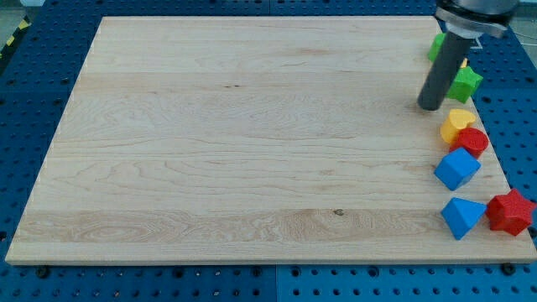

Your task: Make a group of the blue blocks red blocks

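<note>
My tip (430, 106) rests on the board near the view's right edge, above and left of the block cluster, touching none. Below it a red cylinder (473, 141) sits against a yellow heart block (456, 122). A blue cube (456, 168) lies just under the red cylinder. Further down, a blue wedge-shaped block (461, 217) sits beside a red star-shaped block (510, 212) at the board's bottom right corner.
A green star-shaped block (466, 82) sits right of the rod, and another green block (437, 44) shows partly behind it near the top right. The wooden board (235, 143) lies on a blue pegboard table.
</note>
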`<state>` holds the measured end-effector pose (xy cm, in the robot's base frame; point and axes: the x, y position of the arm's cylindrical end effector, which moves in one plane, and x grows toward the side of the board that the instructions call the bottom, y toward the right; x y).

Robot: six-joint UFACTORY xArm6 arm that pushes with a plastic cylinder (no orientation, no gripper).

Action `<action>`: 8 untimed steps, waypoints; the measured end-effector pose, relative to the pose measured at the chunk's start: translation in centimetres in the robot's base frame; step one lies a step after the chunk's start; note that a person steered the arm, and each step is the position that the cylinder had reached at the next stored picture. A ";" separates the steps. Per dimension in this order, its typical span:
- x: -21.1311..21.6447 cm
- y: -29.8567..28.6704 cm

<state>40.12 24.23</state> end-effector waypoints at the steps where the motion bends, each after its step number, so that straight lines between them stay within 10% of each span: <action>1: 0.0 3.5; 8: 5.9 2.3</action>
<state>46.01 26.56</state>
